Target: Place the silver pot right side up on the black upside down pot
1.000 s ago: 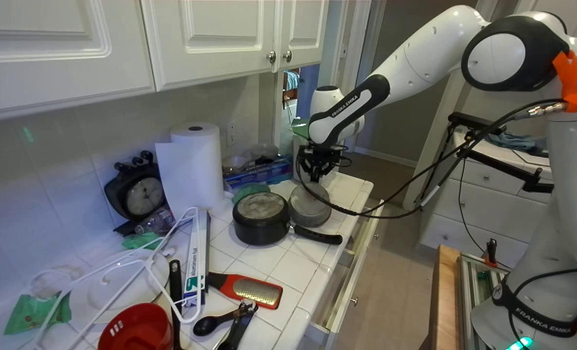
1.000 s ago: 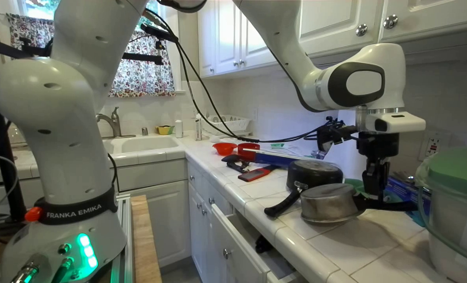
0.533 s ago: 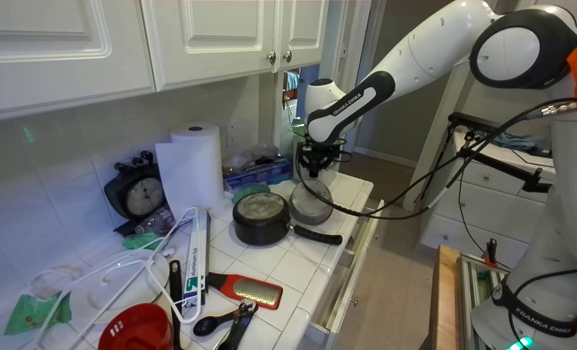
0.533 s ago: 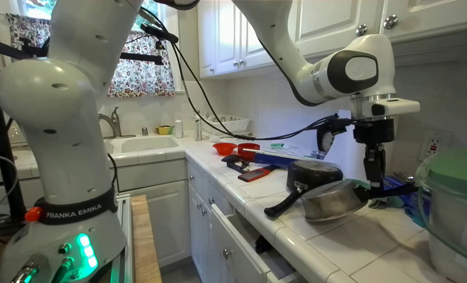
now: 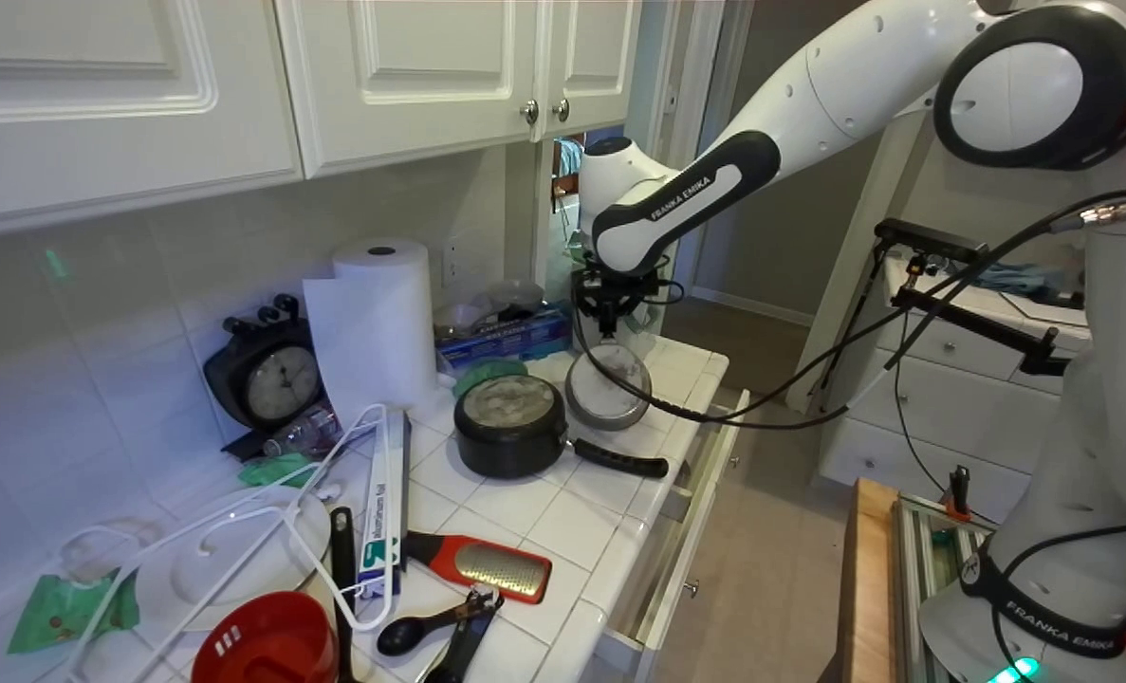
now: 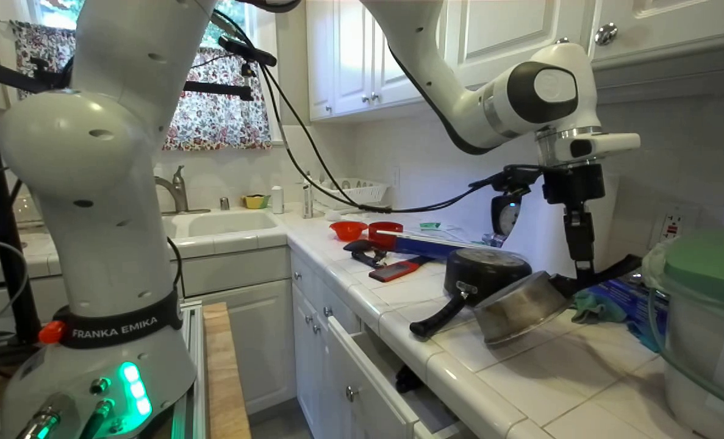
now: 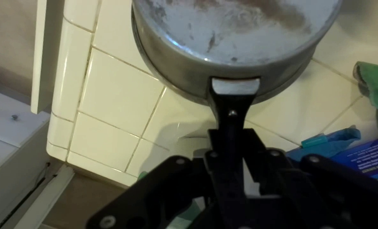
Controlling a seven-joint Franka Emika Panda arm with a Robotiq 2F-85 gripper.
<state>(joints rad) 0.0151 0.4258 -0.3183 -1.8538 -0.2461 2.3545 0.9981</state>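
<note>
The silver pot (image 6: 523, 308) hangs tilted and bottom up, with its black handle raised toward the arm. My gripper (image 6: 584, 273) is shut on that handle, and in the wrist view the fingers (image 7: 250, 143) press on either side of it. Its stained base (image 7: 236, 35) faces the wrist camera. Whether its low rim touches the counter I cannot tell. Right beside it the black upside down pot (image 5: 513, 432) rests on the tiles, grey base (image 5: 510, 402) up, its long black handle (image 5: 619, 459) pointing to the counter's front edge.
A pulled-out drawer (image 6: 368, 378) lies below the counter edge. The green-lidded bucket (image 6: 709, 317) stands close to the silver pot's handle. Behind the pots are a paper towel roll (image 5: 387, 323), a blue box (image 5: 506, 343) and a green cloth (image 5: 487, 373). A red grater (image 5: 496, 565) lies nearer.
My arm has risen, lifting the silver pot by its handle. The pot has gone from flat on the counter to tilted, handle end up. The black pot has stayed put.
</note>
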